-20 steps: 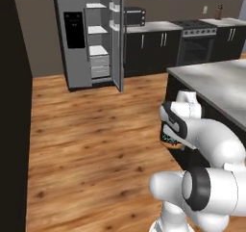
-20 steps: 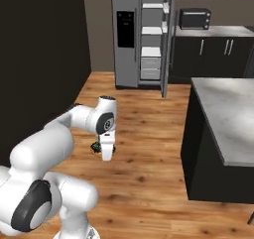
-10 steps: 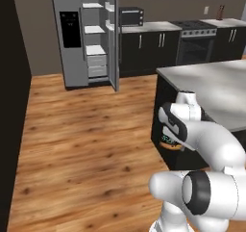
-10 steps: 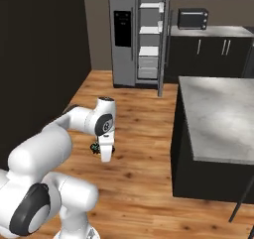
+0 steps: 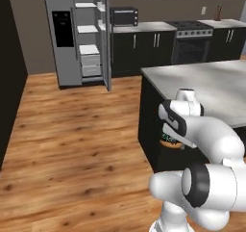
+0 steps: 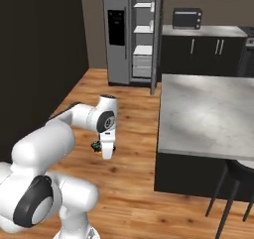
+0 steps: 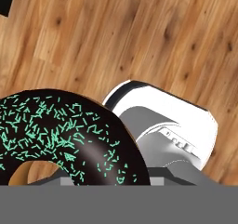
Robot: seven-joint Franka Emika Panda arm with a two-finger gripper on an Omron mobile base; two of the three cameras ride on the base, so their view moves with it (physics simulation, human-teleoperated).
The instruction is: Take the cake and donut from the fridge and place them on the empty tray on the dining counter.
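While the gripper [image 6: 105, 146] is clamped on the donut [image 7: 65, 135], held low over the wood floor [image 5: 67, 144], keep the hand level during the drive. Dining counter [image 6: 208, 114] sits just ahead; lift above its edge before reaching in. Fridge [image 5: 72, 33] stands open, far back; tray not visible.

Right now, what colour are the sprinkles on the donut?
Light green, on dark chocolate icing; the donut shows best in the hand view.
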